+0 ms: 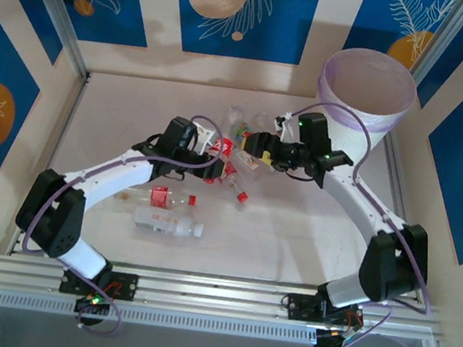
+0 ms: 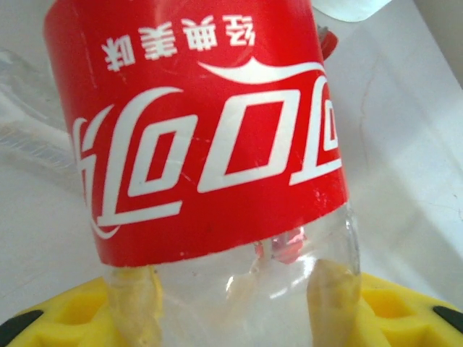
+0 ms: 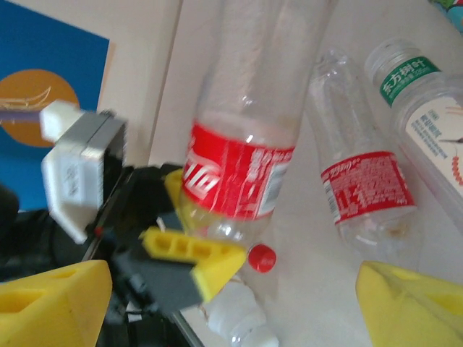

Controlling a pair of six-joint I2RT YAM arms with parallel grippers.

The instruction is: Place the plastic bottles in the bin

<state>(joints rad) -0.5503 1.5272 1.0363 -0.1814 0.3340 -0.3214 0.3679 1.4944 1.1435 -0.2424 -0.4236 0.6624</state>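
A clear bottle with a red cola label [image 2: 202, 123] sits between my left gripper's [image 2: 231, 289] yellow fingers [image 2: 134, 296], which are shut on its clear part below the label. The top view puts that left gripper [image 1: 220, 148] in the pile of bottles [image 1: 239, 131] at mid-table. My right gripper [image 1: 255, 147] is right beside it, open. Its wide-apart fingers [image 3: 51, 303] frame the held bottle [image 3: 235, 173], with the right gripper [image 3: 231, 311] empty. The white bin [image 1: 365, 93] with a lilac bag stands at the back right.
A red-labelled bottle [image 3: 365, 195] and a green-labelled one [image 3: 405, 72] lie just right of the held bottle. Nearer the arms lie a white-capped bottle [image 1: 168, 223], a red-labelled bottle [image 1: 163, 197] and a red cap [image 1: 193, 199]. Walls close in the table.
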